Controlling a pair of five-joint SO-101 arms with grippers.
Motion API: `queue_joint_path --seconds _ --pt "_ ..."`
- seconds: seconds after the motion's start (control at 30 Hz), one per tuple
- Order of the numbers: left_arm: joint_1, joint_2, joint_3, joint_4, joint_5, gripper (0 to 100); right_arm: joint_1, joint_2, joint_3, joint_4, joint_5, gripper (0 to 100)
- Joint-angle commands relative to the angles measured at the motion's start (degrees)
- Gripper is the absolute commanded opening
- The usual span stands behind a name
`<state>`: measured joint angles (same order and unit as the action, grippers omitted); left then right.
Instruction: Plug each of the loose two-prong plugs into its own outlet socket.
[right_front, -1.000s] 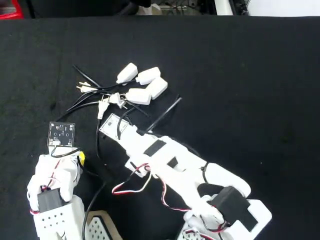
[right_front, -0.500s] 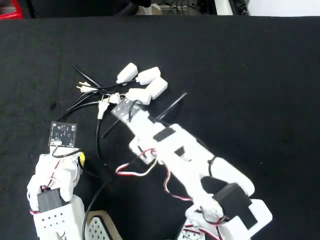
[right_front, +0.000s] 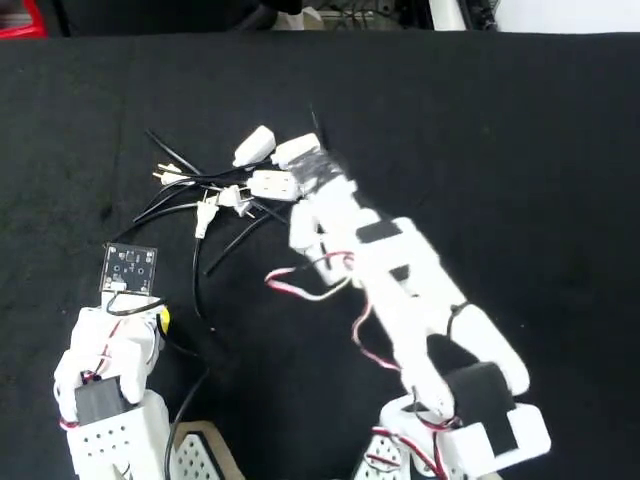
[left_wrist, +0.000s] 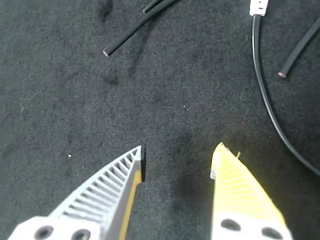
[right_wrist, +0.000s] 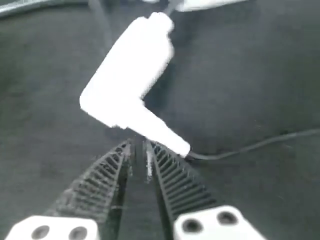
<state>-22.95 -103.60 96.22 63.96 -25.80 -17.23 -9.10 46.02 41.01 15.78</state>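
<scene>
**Right tool at the socket cluster, left tool apart and released**

On the black worktop (right_front: 500, 150), the high view shows three white sockets (right_front: 272, 184) bunched together at the far end of a tangle of black cords (right_front: 195, 270). The right arm stretches across to this bunch and covers part of it. Just beside the sockets, among the cords, lie at least three small white plugs (right_front: 205, 213) with bare prongs. None is seated in a socket.

The right tool (right_wrist: 139, 146) is clenched almost fully. Its two fingers stand side by side with only a thin slit between them, and nothing can be seen gripped there. Its tips are right at the edge of one white socket (right_wrist: 155, 130), which meets a second (right_wrist: 130, 65) at an angle; a third sits at the frame edge beyond.

The left tool (left_wrist: 177, 152) is near the worktop's front edge, well apart from the cluster. It is released, with one grey finger and one yellow finger spread wide over bare cloth. Ahead of it are one long cord and three cut cord ends (left_wrist: 105, 52).
</scene>
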Motion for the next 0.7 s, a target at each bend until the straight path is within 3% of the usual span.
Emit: queue_joint_path --seconds 0.0,0.17,0.4,0.53,0.67 --pt "0.13 -0.35 0.48 -0.35 -0.44 23 6.07 -0.04 -4.09 0.09 1.85 1.8" --pt "0.13 -0.35 0.48 -0.35 -0.44 23 4.31 -0.13 -5.14 4.48 1.32 4.1" --pt "0.13 -0.35 0.48 -0.35 -0.44 23 -6.33 -8.04 -12.44 16.7 -8.62 24.4" --pt "0.13 -0.35 0.48 -0.35 -0.44 23 -10.29 -7.78 -17.36 15.56 -17.49 25.1" --pt "0.13 -0.35 0.48 -0.35 -0.44 23 -9.76 0.57 -19.3 9.58 -23.21 25.2"
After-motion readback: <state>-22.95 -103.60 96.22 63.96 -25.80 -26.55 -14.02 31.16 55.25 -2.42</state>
